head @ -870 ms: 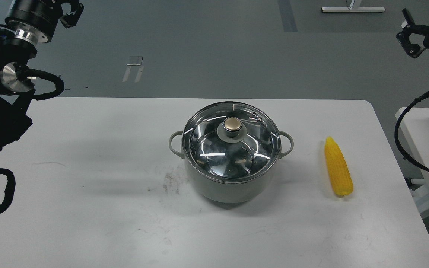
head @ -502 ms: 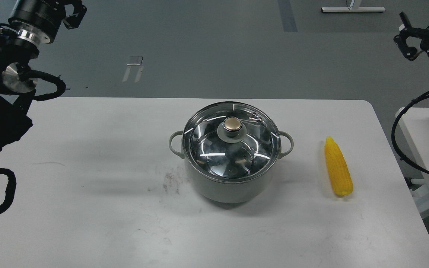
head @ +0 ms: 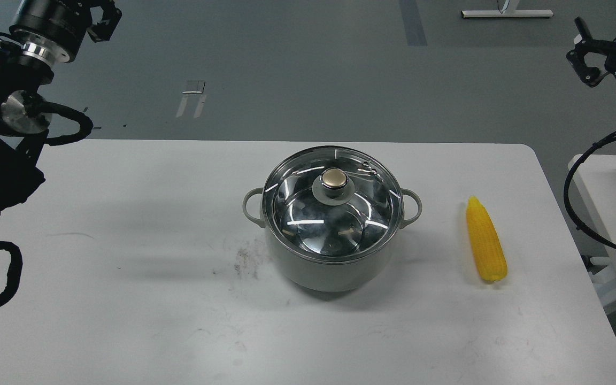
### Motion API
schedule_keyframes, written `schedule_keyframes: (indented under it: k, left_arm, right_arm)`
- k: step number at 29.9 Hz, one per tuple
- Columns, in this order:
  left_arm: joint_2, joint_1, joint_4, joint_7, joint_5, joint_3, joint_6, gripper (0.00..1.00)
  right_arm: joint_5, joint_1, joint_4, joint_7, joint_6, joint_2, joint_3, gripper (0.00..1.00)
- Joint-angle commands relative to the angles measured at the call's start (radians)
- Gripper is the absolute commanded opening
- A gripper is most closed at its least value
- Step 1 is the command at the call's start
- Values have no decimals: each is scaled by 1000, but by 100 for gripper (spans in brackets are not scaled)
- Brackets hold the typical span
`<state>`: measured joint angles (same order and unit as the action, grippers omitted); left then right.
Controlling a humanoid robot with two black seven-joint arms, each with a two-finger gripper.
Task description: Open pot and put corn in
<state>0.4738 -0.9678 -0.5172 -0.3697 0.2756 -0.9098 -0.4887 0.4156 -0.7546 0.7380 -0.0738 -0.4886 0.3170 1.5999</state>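
The pot (head: 332,235) stands near the middle of the white table (head: 126,267), a little toward the far edge, with its glass lid (head: 308,208) seated flat on the rim and the brass knob (head: 335,178) on top. Its two loop handles point left and right.

The corn (head: 485,240) lies flat on the table well to the right of the pot, apart from it, pointed end toward the far side and blunt end nearer. It sits between the pot and the table's right edge, with bare tabletop on both sides of it.

The widest bare stretch is the left half of the table and the whole near strip in front of the pot. A dark scuff (head: 244,262) marks the surface just left of the pot's base.

The left gripper (head: 102,18) hangs at the top left corner, beyond the table's far left corner; it is cut by the frame, so I cannot tell whether its fingers are apart. The right gripper (head: 586,51) hangs at the upper right, past the far right corner, holding nothing; its fingers are apart.
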Motion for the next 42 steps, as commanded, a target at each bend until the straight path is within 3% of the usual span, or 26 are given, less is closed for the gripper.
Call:
schedule_keyframes:
  k: [1,6,9,15,19,22,26,28,42]
  left_arm:
    - [20,6,-117,3,22,79,0,97]
    - [114,-9,-324,5,136,129,0,97]
    - [161,-11,-519,3,395,115,0,97]
    - [187,7,-785,2,981,132,1,96]
    - [178,35,-874,-3,1264,147,10,96]
    - [171,70,-954,-15,1519,207,70,96]
    - [125,67,-957,-72,1781,334,224,93]
    - [109,64,-931,-75,1812,383,251,93]
    - [-67,100,-761,-67,1804,450,268,81]
  right_arm:
    - [0,1,-5,3,0,1,2,100]
    - [0,3,-5,3,0,2,3,100]
    - [0,8,-2,3,0,2,3,100]
    - [0,20,1,3,0,1,3,100]
    - [0,23,3,3,0,1,3,100]
    - [0,23,3,3,0,2,3,100]
    - [0,23,4,3,0,2,2,100]
    - [0,23,6,3,0,1,0,100]
    - [0,23,4,3,0,2,2,100]
